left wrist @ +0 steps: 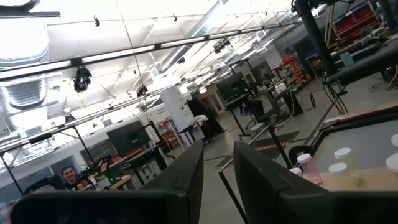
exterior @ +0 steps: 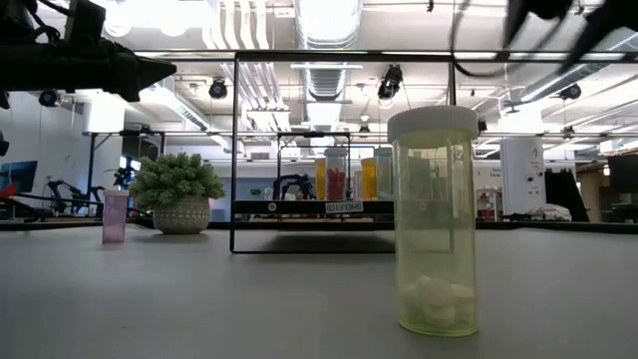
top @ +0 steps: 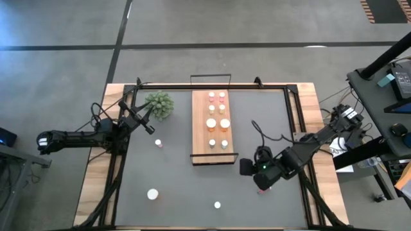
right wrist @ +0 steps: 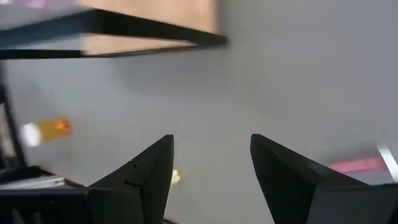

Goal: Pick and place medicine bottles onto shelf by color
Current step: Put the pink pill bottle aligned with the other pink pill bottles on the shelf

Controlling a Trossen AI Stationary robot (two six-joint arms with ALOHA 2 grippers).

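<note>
While capped, yellow-green bottle point(exterior: 433, 221) holds tablets.

Left claw point(top: 152, 128) slightly open, arm reaching from the left, right claw point(top: 247, 167) parted, arm angled inward

No readable text anywhere but on the shelf label. Small white label strip on the shelf point(exterior: 344, 207) front edge in low view carries print: 'SHELF', the rest too small to make out. Bottles on table and shelf: no legible labels. Bkgd monitors and signs in left wrist view: nothing legible either.
</note>
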